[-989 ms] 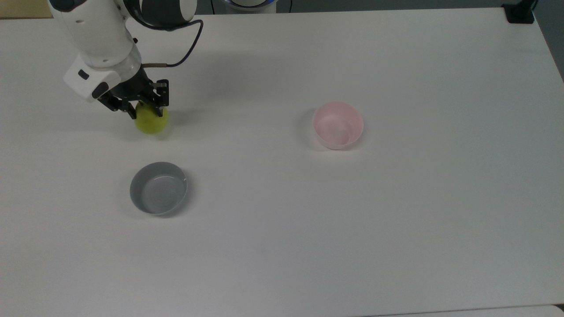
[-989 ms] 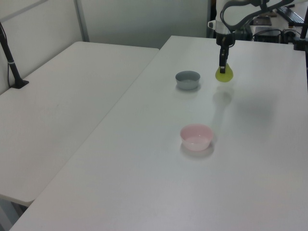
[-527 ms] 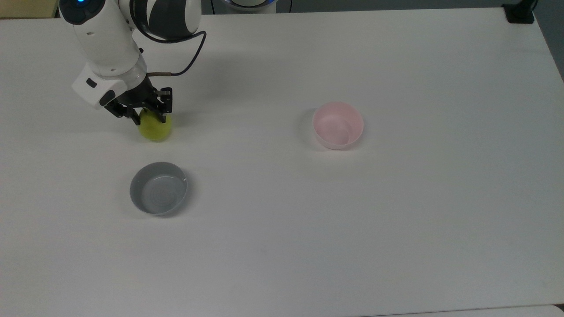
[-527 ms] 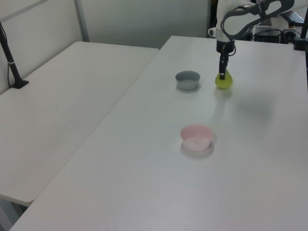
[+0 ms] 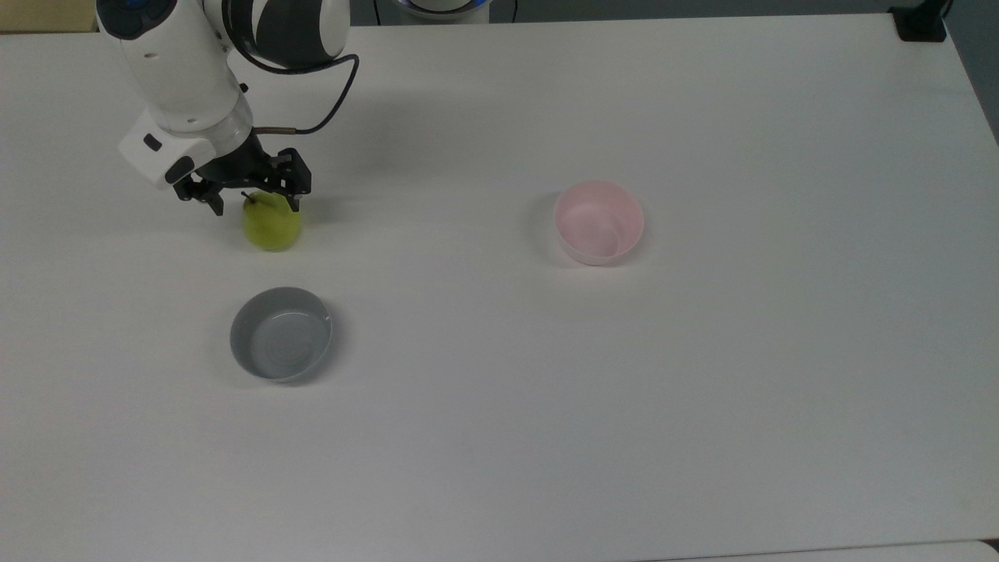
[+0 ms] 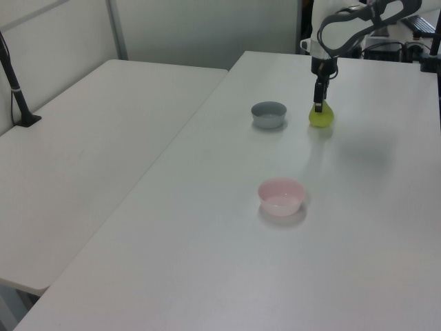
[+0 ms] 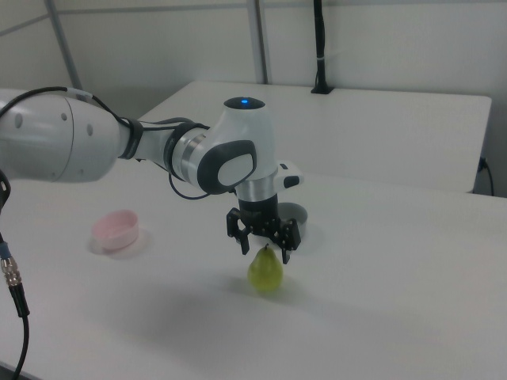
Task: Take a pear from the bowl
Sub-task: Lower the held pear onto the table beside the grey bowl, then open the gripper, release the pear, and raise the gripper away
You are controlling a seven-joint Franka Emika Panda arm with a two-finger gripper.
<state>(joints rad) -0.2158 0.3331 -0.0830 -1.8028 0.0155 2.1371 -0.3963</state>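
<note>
The white Franka arm (image 5: 183, 74) reaches down in the top view's upper left, its black two-finger gripper (image 5: 255, 204) pointing downward, fingers spread apart.

The yellow-green pear (image 5: 271, 225) is standing upright on the desk (image 5: 702, 390), its short dark stem pointing up. The pale pink bowl (image 5: 599, 222) is sitting empty and upright, well apart toward the top view's right.

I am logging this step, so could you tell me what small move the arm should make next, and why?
Probably lift the gripper straight up and clear: its fingers are spread open on either side of the pear, which stands upright on the table, away from the pink bowl.
</note>
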